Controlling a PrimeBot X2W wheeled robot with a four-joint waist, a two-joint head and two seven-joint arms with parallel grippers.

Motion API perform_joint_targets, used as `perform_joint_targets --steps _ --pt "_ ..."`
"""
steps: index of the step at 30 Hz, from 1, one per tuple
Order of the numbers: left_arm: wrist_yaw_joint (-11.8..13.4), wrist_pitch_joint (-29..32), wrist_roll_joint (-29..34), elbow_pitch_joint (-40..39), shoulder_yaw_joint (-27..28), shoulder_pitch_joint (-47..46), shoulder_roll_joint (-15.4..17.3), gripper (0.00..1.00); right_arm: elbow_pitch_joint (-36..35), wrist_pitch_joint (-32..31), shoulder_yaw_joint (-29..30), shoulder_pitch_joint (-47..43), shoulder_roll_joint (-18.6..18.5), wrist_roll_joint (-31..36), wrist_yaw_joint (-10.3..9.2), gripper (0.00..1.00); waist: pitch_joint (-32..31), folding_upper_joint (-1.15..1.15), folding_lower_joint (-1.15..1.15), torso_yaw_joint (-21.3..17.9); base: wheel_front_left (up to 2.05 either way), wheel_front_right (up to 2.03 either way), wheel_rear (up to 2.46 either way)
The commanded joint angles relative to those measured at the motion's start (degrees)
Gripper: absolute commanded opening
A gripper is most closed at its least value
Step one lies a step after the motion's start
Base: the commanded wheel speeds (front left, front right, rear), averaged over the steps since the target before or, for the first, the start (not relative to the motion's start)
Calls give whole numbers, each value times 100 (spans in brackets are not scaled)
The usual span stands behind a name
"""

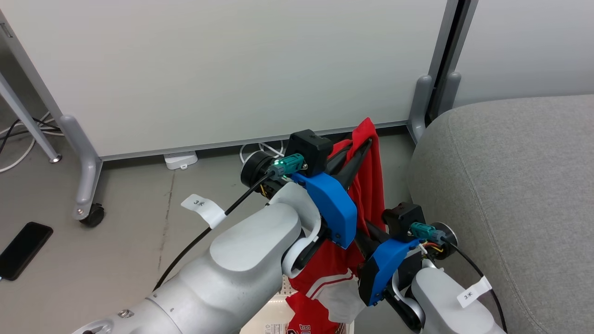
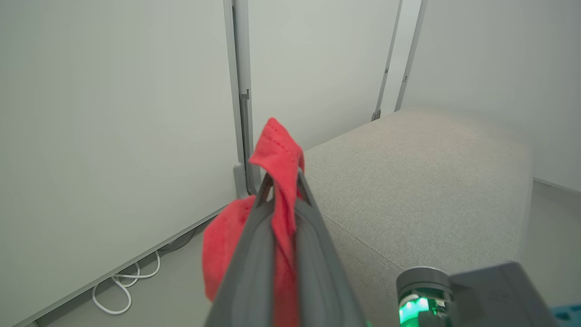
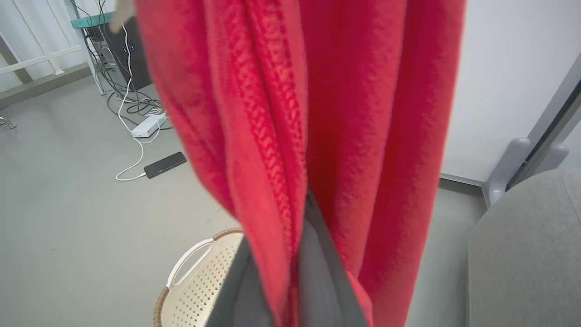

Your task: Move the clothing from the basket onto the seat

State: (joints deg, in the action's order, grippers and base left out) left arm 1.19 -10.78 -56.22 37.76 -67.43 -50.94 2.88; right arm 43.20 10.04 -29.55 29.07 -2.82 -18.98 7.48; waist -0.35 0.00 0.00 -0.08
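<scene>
In the head view, my left gripper (image 1: 367, 143) is clamped on the red clothing (image 1: 373, 185), which hangs at centre above the basket (image 1: 271, 313). My right gripper (image 1: 371, 230) pinches the same cloth lower, toward 5 o'clock. The seat (image 1: 510, 185) lies at 3 o'clock.

In the left wrist view, my fingers are shut on a thin fold, with the seat at 2 o'clock.

In the right wrist view, my fingers are closed on draped folds, with the basket at 7 o'clock.

I judge that the thin pinch could slip, or the hanging tail could snag the basket rim, if I swing fast.
</scene>
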Motion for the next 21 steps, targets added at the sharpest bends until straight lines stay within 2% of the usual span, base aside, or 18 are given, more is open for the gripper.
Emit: perform_joint_targets --steps 1,16,17,18,19,20,21 --pt "26 -56 -34 20 -9 -113 3 0 27 38 -35 91 -13 -35 3 0 -1 0 0 -13 0 0 0" --pt "71 -108 -161 184 -204 -143 3 0 256 182 -260 206 -13 -253 3 0 -16 0 0 -100 0 0 0" --pt "74 -105 -162 195 -221 -149 3 5 271 182 -265 211 -13 -258 3 0 -17 0 0 -102 0 0 0" --pt "71 -102 -166 203 -235 -152 3 28 282 193 -272 213 -13 -253 3 0 -20 0 0 -104 0 0 0" --pt "72 -100 -179 210 -246 -157 3 46 292 202 -279 218 -13 -257 3 0 -22 0 0 -106 0 0 0" --pt "80 -114 -180 216 -255 -168 3 84 300 209 -285 226 -13 -263 3 0 -23 0 0 -109 0 0 0" --pt "87 -122 -184 221 -261 -172 3 100 306 219 -292 234 -13 -269 3 0 -24 0 0 -110 0 0 0"
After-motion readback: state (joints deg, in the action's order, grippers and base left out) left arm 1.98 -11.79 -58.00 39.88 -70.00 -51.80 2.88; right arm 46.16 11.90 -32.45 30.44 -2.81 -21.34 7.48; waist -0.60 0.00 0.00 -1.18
